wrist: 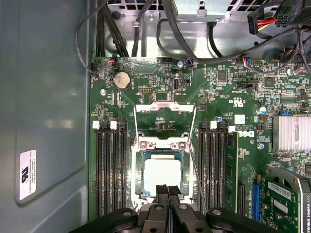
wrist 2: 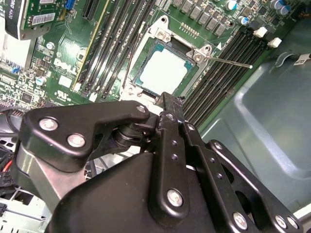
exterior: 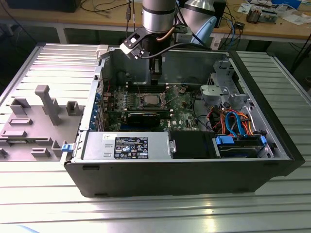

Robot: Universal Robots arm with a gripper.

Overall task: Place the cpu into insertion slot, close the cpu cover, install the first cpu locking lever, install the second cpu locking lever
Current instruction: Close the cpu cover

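The gripper (wrist: 168,189), clenched empty, hides one edge of the cpu (wrist: 159,174); the arm (exterior: 158,17) stands vertical above the cpu.

A silver metal worktop (exterior: 48,204) of long ribbed slats spreads across the exterior view. Soft, even light leaves a pale sheen on the slats at 6 o'clock. At 9 o'clock a grey moulded tray (exterior: 29,128) with upright pegs lies on the worktop. Along 12 o'clock runs a pale wooden bench (exterior: 97,19) on a white leg (exterior: 61,34) at 11 o'clock. Loose cables (exterior: 104,7) trail over the bench, and papers (exterior: 297,18) sit at 1 o'clock. The space beneath the bench is in dark shadow.
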